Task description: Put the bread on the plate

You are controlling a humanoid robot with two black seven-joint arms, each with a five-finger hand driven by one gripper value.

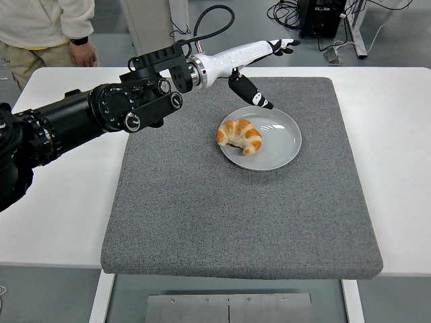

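On the round grey plate (pixel 279 145) lies the golden curved bread (pixel 239 135), at its left side, partly over the rim. Above it hangs the white left hand (pixel 252 64), fingers spread wide, holding nothing. Under the plate is a grey mat (pixel 236 215).

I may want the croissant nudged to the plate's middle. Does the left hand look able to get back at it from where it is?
Probably yes. The left hand hangs open just above and behind the croissant, which lies uncovered on the plate's left rim, and nothing stands between them.
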